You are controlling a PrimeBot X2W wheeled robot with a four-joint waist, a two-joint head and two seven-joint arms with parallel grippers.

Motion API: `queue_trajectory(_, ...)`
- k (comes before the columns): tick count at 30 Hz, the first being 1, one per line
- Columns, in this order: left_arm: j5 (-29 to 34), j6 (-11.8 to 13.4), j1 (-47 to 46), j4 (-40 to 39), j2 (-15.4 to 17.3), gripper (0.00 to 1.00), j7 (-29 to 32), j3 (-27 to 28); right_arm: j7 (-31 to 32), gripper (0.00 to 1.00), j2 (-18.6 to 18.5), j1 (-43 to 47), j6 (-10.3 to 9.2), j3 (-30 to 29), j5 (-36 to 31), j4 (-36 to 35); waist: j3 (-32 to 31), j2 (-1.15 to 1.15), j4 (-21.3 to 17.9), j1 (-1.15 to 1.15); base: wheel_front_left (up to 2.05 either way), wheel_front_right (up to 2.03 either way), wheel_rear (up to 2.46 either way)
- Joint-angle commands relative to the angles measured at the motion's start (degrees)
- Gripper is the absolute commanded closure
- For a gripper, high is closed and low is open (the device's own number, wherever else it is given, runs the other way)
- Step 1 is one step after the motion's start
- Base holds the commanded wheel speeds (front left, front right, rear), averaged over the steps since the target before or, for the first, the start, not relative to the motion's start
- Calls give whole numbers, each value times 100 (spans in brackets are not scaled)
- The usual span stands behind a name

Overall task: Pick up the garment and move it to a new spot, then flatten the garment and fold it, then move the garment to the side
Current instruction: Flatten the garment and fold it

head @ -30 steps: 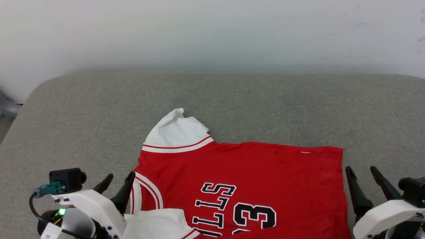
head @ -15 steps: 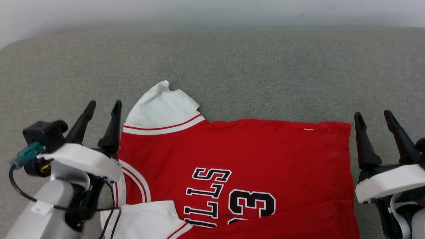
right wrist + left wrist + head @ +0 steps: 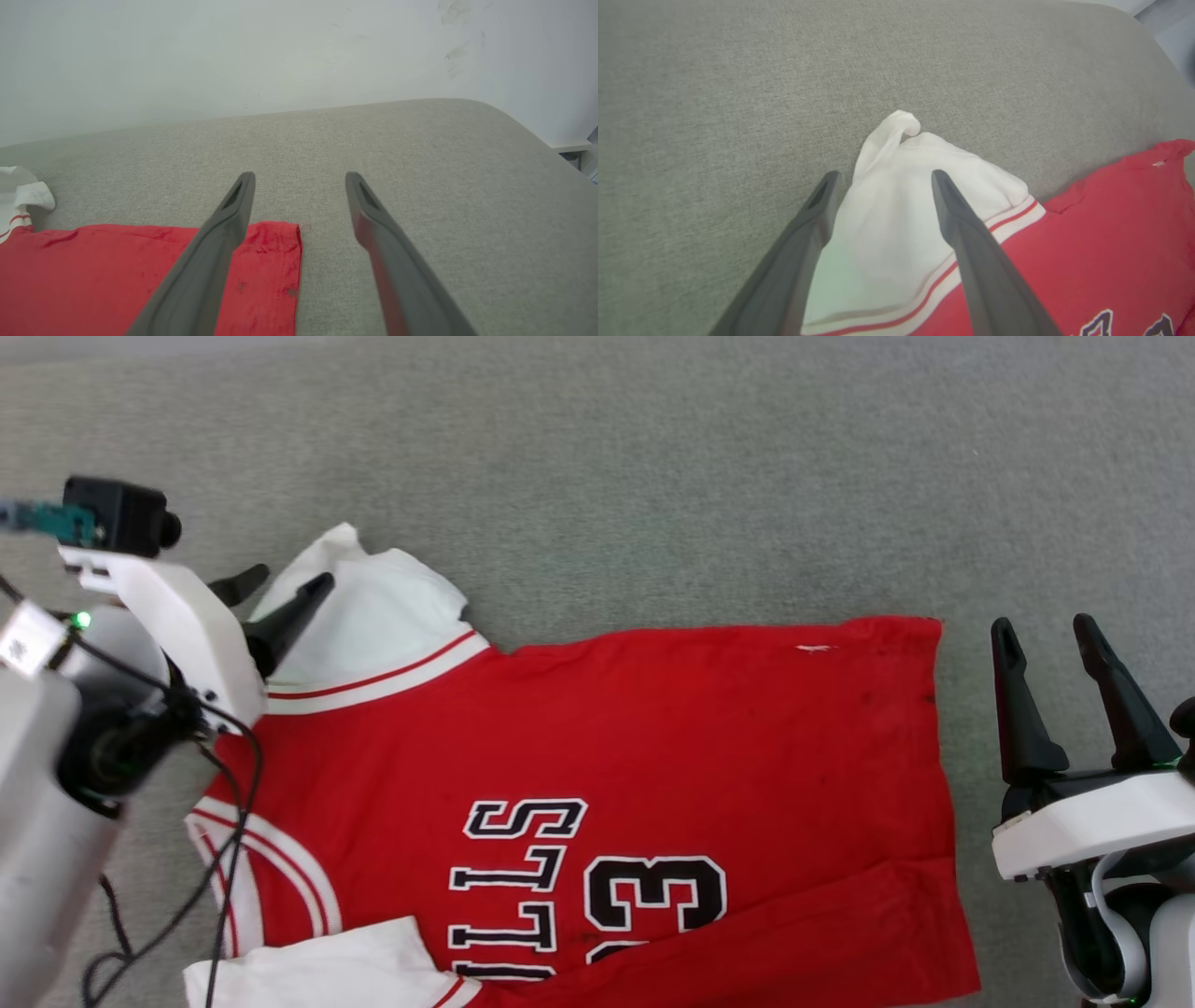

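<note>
Head view: the red jersey (image 3: 653,728) lies spread, front up, on the grey fabric surface (image 3: 653,476), in the stretch between my two tools. My left tool (image 3: 294,576) stands open with nothing in it, its two dark fingers pointing across the far white sleeve (image 3: 373,616), which bunches to a small curled tip just ahead of the fingertips. I cannot tell whether the fingers touch the cloth.

In the left wrist view the left tool (image 3: 886,174) straddles that sleeve (image 3: 896,205): one finger runs along the sleeve's outer edge, and the other crosses the striped trim (image 3: 1017,217) where white meets red. The near white sleeve (image 3: 317,966) lies back beside my left forearm.

My right tool (image 3: 1042,623) is also spread wide and empty, just beside the jersey's hem and apart from it. In the right wrist view the far hem corner (image 3: 285,238) sits next to the inner finger of the right tool (image 3: 300,175), while the outer finger is over bare grey fabric. A pale wall (image 3: 280,56) rises beyond the fingertips.
</note>
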Motion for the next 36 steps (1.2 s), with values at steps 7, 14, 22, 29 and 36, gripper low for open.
queue_trajectory(7, -417, -79, -632, 322, 383, 0, 1401, -195, -287, 0, 14, -129, -4, 85, 259, 311, 405, 0, -423, -1, 0, 0, 0)
queue_trajectory(14, -712, 35, -687, 807, 321, 38, 2479, -506, -404, 0, 14, -174, -4, 167, 428, 566, 527, 0, -600, -1, 0, 0, 0)
queue_trajectory(22, -742, 56, -617, 1047, 59, 100, 2332, -542, -163, 0, 14, -221, -4, 160, 562, 742, 452, 0, -548, -1, 0, 0, 0)
queue_trajectory(29, -563, -12, -685, 1002, -11, 100, 1442, -321, 517, 0, 13, -556, -4, 86, 560, 1204, 227, 0, -293, -1, 0, 0, 0)
queue_trajectory(36, -360, -70, -597, 639, -177, 100, 804, -377, 1786, 0, -290, -1199, -4, 188, 439, 1786, 22, 0, 183, -1, 0, 0, 0)
